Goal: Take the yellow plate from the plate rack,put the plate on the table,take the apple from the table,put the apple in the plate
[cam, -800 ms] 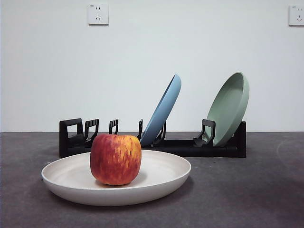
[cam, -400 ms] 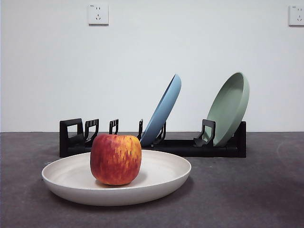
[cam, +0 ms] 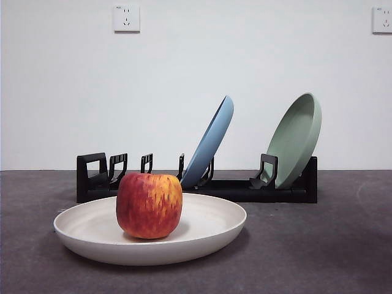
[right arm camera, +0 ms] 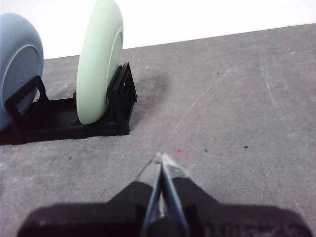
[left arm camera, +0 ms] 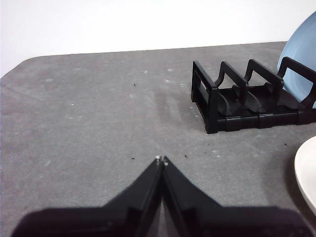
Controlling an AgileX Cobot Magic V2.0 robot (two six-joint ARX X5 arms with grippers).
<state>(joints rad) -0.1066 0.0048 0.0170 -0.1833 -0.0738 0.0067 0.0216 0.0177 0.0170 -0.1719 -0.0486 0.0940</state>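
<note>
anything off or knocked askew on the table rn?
Nothing stands out. The apple sits upright in the yellow plate, flat on the table. Blue plate and green plate lean in the plate rack. Both hands are shut, away from everything.

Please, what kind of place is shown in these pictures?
Probably a lab or test bench, not a real kitchen: a bare dark grey table, a plain white wall with sockets, and a plate rack set out alone.
</note>
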